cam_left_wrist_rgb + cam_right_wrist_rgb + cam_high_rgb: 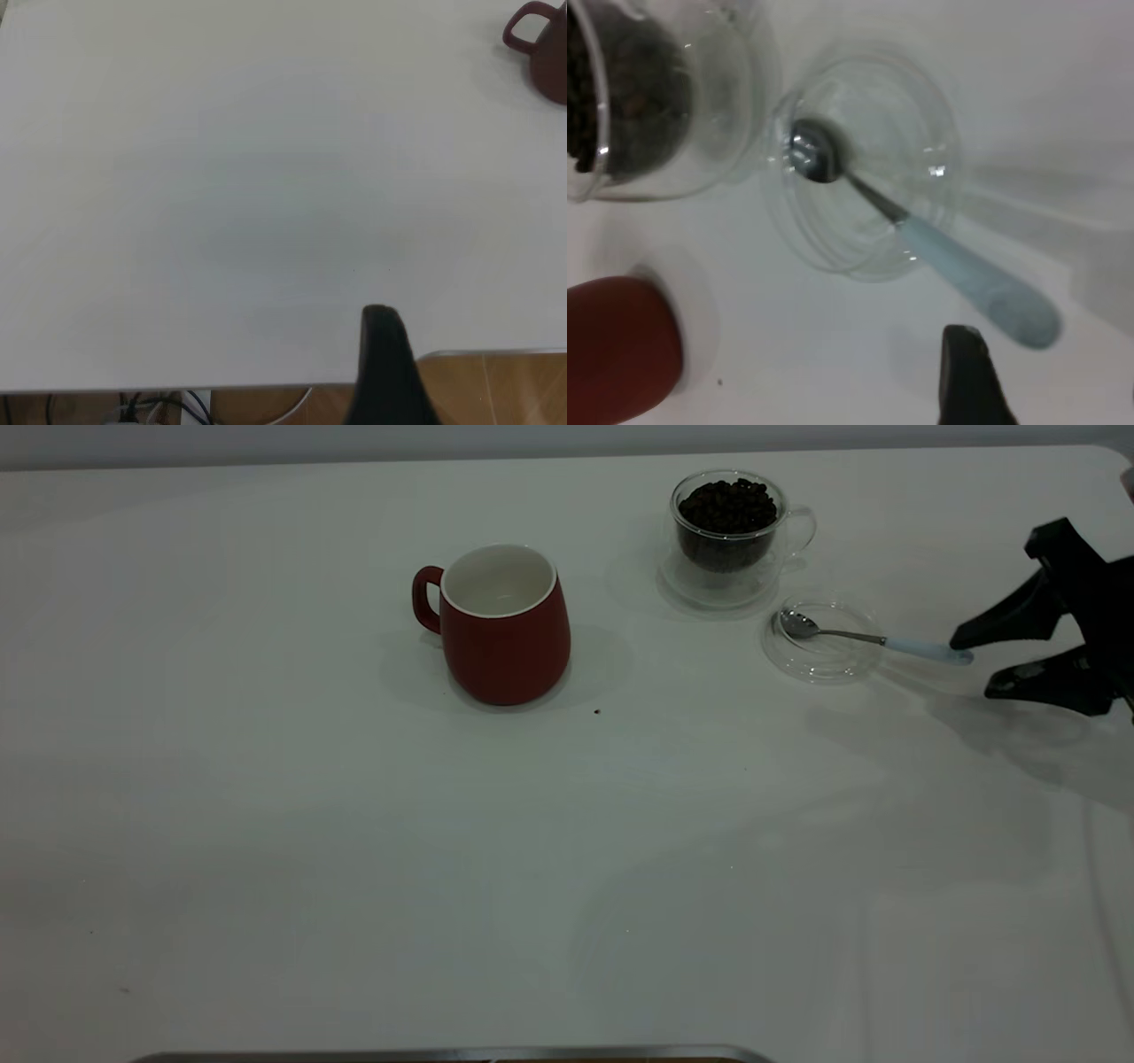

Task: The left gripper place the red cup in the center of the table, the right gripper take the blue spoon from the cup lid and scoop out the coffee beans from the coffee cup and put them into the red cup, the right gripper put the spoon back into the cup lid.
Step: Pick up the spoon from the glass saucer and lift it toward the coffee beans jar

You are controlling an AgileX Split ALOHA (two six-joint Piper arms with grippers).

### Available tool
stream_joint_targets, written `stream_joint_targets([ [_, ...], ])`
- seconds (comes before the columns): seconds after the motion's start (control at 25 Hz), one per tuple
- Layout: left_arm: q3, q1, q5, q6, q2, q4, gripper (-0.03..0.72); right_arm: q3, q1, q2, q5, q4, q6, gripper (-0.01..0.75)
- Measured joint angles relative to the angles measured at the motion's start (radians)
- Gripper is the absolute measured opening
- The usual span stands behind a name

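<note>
The red cup (pixel 505 633) stands upright and empty near the middle of the table (pixel 266 824), handle to the left; its edge shows in the left wrist view (pixel 542 44). The coffee cup (pixel 731 536) holds a heap of coffee beans (pixel 728 506) at the back right. The blue spoon (pixel 873 639) lies with its bowl in the cup lid (pixel 822 657), handle out to the right. My right gripper (pixel 973 666) is open, its fingertips on either side of the handle's end (pixel 1010 305). My left gripper (pixel 478 372) is back at the table's near edge, open and empty.
One stray bean (pixel 596 711) lies on the table just right of the red cup. A metal edge (pixel 443 1056) runs along the front of the table. The coffee cup stands close behind the lid (pixel 864 168).
</note>
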Motion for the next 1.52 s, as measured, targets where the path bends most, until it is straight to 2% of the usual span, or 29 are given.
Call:
stream_joint_targets([
  [0.32, 0.000, 0.000, 0.000, 0.002, 0.000, 0.000, 0.567, -0.063, -0.008, 0.052, 0.076, 0.000, -0.019, 0.478],
  [0.76, 0.000, 0.000, 0.000, 0.002, 0.000, 0.000, 0.567, -0.079, -0.008, 0.114, 0.137, 0.001, -0.019, 0.478],
  [1.12, 0.000, 0.000, 0.000, 0.002, 0.000, 0.000, 0.567, -0.137, -0.004, 0.144, 0.153, 0.001, -0.009, 0.478],
  [1.52, 0.000, 0.000, 0.000, 0.000, 0.000, 0.000, 0.567, -0.138, 0.007, 0.160, 0.177, 0.001, 0.000, 0.478],
])
